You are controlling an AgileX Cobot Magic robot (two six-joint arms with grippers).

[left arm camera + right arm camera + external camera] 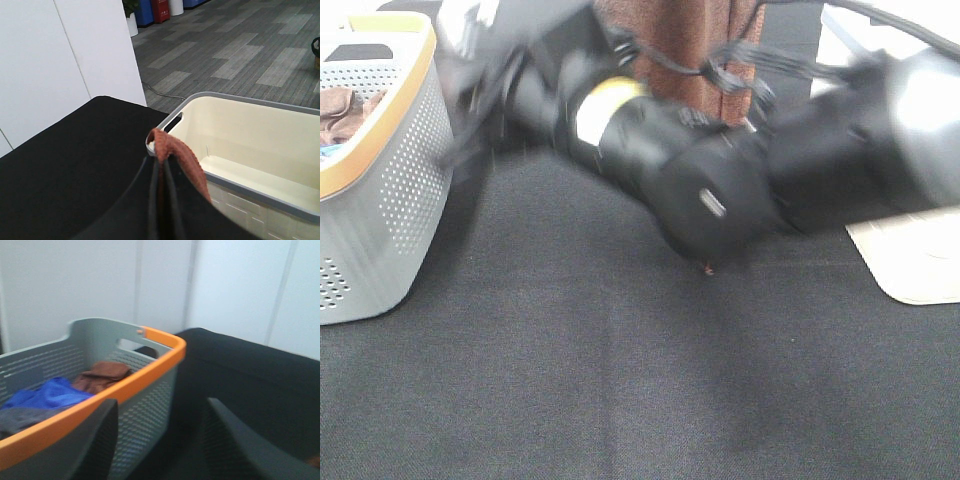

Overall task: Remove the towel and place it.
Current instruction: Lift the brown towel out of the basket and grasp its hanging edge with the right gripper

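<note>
Black fabric covers the bench [620,380], with white wall panels and a grey tiled floor beyond its edge. The left jaws are pinched closed on the towel [181,159]. A rust-brown fold pokes out over their tips and runs down one side of them, held up off the bench.

Just past those tips stands a cream plastic bin [240,125] with a grey rim and a handle slot in its end wall. Its pale inner walls and floor are in plain view. Whether the fold touches the rim cannot be told.

The right jaws stand open, their two dark fingers well apart and gripping nothing. Ahead of them is a grey perforated basket [150,390] with an orange rim. It holds a blue cloth [47,392], with a duller brown bunched cloth [102,375] just beside it. Some grey fabric [20,417] lies at the end nearest the jaws.

From the high camera the right arm is blurred over the middle of the bench, so its jaws do not read clearly there.
</note>
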